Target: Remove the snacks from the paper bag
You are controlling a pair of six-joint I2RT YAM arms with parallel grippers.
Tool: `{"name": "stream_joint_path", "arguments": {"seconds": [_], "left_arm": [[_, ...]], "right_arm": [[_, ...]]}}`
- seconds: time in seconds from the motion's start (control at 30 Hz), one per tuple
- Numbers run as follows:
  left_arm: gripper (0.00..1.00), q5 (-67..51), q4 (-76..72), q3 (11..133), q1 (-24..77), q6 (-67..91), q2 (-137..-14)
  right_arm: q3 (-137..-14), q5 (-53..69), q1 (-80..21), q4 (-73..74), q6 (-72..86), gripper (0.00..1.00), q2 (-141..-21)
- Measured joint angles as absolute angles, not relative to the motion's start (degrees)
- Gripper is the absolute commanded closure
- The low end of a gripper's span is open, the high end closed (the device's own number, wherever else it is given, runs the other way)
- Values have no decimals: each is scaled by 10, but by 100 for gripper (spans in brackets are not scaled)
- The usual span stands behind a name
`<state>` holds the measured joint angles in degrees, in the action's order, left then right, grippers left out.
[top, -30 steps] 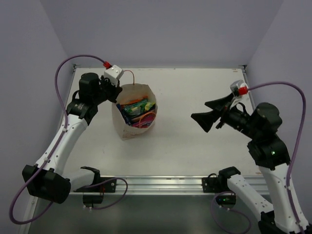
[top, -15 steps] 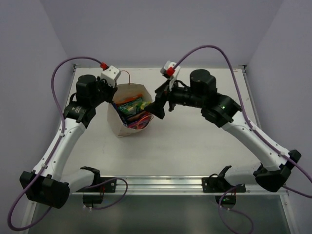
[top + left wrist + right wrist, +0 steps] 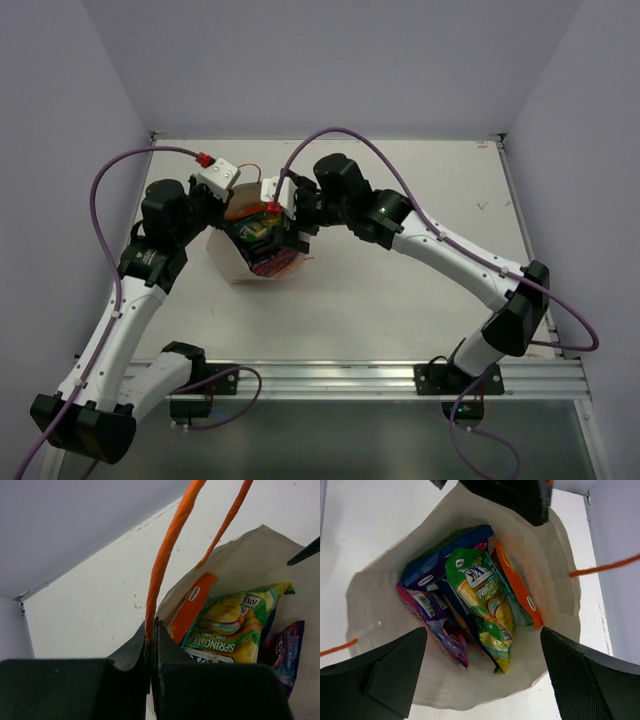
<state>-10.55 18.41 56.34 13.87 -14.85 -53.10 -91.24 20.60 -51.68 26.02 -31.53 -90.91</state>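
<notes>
Near far left corner of desk [image 3: 400, 320]: left gripper [image 3: 151, 628] pinches orange handle [image 3: 165, 565]; right gripper [image 3: 482, 631] spread wide above snacks [image 3: 480, 600] in bag [image 3: 232, 262].

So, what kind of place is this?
Probably a robot lab test cell: white table inside plain lilac walls, left arm and right arm on an aluminium rail, one paper bag as prop.

Beige paper bag [image 3: 375, 595] open — multicolour snack pkts [image 3: 480, 600] inside.
</notes>
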Motion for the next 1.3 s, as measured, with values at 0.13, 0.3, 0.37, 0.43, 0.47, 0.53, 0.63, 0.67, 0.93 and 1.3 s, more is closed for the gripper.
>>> {"name": "stream_joint_path", "arguments": {"seconds": [0.13, 0.3, 0.37, 0.43, 0.47, 0.53, 0.63, 0.67, 0.93, 1.3], "left_arm": [[100, -135, 166, 563, 138, -163, -545], [100, -176, 144, 563, 136, -186, -558], [100, -189, 137, 560, 136, -191, -559], [100, -197, 130, 555, 136, -193, -559], [100, -200, 128, 554, 136, -193, -559], [100, -202, 121, 550, 136, -194, -559], [100, -202, 105, 534, 137, -197, -550], [100, -201, 99, 526, 137, -197, -544], [100, -192, 55, 479, 137, -198, -502], [100, -184, 10, 441, 141, -205, -476]], "right_arm": [[-912, 181, -534, 246, -365, 5, -943], [-895, 140, -560, 214, -402, 8, -971], [-886, 130, -565, 199, -409, 12, -982], [-881, 124, -565, 191, -411, 13, -994], [-879, 121, -565, 186, -412, 14, -999], [-877, 109, -565, 174, -413, 16, -1010], [-876, 95, -565, 157, -415, 25, -1025], [-875, 90, -566, 149, -418, 31, -1029], [-866, 77, -576, 138, -428, 96, -1036], [-845, 75, -617, 206, -410, 100, -906]]}}
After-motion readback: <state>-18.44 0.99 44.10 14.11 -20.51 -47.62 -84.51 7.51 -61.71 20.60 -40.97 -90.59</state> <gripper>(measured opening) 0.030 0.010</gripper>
